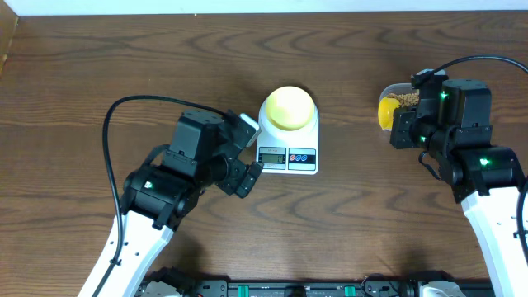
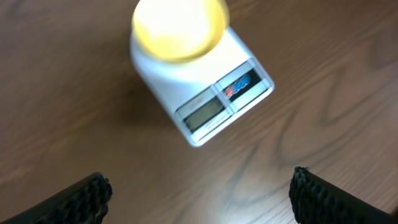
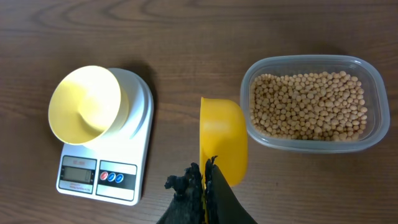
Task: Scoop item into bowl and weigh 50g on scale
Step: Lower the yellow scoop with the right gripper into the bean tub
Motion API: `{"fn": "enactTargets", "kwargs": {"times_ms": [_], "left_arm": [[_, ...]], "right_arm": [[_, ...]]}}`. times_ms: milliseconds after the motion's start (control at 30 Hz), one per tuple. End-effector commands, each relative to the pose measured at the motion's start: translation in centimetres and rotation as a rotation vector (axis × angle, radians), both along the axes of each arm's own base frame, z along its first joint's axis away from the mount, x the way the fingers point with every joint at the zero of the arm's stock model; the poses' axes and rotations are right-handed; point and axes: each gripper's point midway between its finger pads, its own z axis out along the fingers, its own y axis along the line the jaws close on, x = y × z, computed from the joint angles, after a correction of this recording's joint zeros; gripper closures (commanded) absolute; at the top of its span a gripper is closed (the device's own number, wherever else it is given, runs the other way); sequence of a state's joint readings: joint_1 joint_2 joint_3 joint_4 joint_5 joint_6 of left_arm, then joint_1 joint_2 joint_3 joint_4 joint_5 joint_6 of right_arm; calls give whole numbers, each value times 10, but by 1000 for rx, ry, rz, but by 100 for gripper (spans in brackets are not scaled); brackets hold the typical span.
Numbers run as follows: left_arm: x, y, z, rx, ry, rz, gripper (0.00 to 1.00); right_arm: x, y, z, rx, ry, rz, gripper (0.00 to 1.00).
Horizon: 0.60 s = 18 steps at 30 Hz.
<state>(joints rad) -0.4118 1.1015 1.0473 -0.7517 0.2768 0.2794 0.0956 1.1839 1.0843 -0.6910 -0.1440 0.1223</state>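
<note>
Hundreds of beans (image 3: 308,102), likely hard and rolly, fill the tub (image 3: 373,134) toward the right edge of the table (image 1: 82,82). Right gripper (image 3: 205,180) pinches the scoop (image 3: 222,134) by its handle end, left gripper (image 2: 199,186) gapes wide.

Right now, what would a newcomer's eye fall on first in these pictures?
The pale-yellow bowl sitting empty on the white scale at mid-table stands out first. To the right, a clear tub full of tan beans lies beside the bright yellow scoop, which the shut right gripper holds. The left gripper hangs open near the scale's front.
</note>
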Motion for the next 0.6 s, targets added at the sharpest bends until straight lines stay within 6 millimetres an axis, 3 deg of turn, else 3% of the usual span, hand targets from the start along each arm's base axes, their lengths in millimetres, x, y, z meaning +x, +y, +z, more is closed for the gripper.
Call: {"fn": "enactTargets", "kwargs": {"times_ms": [0,400,567], "left_arm": [[-8,-18,12,-87,-19,-123,6],[-5,-17,5,-70,0,-115,6],[-5,-17,4,-70,2,-115,6]], "right_arm": [[4,-2,8,7,-18,-15,99],[3,-12,7,-1,-17,13,99],[-1,-30,2,-32,-8,65,99]]}}
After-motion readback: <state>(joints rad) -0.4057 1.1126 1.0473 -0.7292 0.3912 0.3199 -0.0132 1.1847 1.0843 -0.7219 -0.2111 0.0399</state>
